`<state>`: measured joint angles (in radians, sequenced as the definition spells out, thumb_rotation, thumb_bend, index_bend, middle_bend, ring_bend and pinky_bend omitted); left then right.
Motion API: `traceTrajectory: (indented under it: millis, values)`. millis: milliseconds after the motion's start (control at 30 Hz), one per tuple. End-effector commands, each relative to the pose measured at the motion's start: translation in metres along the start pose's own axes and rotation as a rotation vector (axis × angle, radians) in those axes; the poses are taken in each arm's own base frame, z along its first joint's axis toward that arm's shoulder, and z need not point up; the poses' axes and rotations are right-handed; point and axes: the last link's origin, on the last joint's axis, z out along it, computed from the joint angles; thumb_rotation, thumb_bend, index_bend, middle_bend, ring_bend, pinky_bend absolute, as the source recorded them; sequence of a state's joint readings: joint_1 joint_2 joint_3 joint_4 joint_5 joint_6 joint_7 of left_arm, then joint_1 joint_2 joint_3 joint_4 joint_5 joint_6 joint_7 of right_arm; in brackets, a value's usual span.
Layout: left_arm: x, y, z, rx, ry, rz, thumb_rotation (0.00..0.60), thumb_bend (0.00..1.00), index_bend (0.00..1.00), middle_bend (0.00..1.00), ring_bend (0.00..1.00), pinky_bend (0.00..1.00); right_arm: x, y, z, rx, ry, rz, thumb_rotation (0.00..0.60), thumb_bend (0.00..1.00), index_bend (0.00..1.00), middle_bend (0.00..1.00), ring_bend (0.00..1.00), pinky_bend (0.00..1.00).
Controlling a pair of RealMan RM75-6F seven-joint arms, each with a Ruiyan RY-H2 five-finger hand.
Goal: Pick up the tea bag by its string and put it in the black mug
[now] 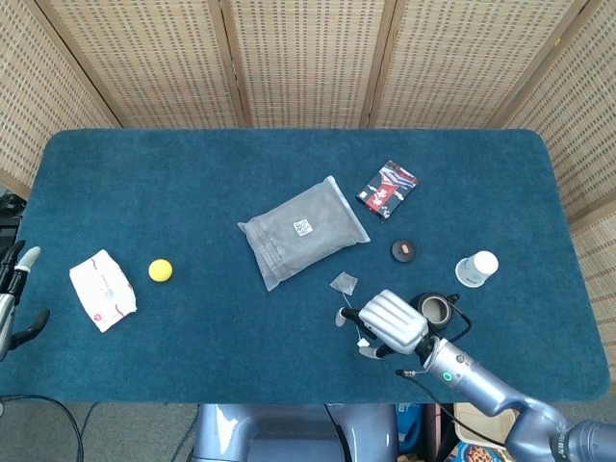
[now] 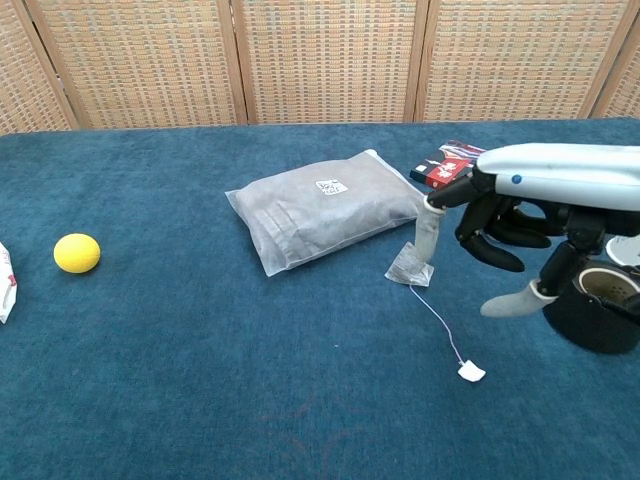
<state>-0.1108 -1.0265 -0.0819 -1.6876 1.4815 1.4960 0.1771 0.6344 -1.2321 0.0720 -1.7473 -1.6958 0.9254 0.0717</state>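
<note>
The tea bag [image 2: 410, 265] lies flat on the blue table, just in front of the grey pouch. Its thin string [image 2: 438, 319] runs toward me to a white tag [image 2: 471, 372]. My right hand [image 2: 503, 232] hovers over the string with its fingers spread and holds nothing; one fingertip [image 2: 430, 228] hangs well above the table, on the near side of the bag. In the head view the right hand [image 1: 390, 322] covers the tag end of the string, and the tea bag [image 1: 344, 282] shows beyond it. The black mug [image 1: 435, 310] stands upright just right of that hand. My left hand [image 1: 13, 296] hovers open at the far left edge.
A grey pouch [image 1: 303, 231] lies mid-table. A red-black packet [image 1: 387, 189], a small black lid [image 1: 403, 250] and a white cup [image 1: 476, 268] sit behind the mug. A yellow ball [image 1: 160, 269] and a white packet [image 1: 101, 289] lie at the left.
</note>
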Motion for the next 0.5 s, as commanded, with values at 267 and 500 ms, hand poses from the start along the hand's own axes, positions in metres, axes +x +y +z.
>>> traceTrajectory:
  millis: [267,500]
  values:
    - [0.002,0.0,0.002,-0.002,0.004,0.006,0.6,0.32,0.03,0.0,0.0,0.0,-0.029,0.007,0.015,-0.03,-0.069,-0.071,0.6,0.42,0.45,0.85,0.86,0.91]
    - [0.003,0.0,0.003,0.002,0.005,0.008,0.6,0.32,0.03,0.0,0.0,0.0,-0.038,0.017,0.018,-0.048,-0.062,-0.128,0.6,0.47,0.48,0.86,0.87,0.91]
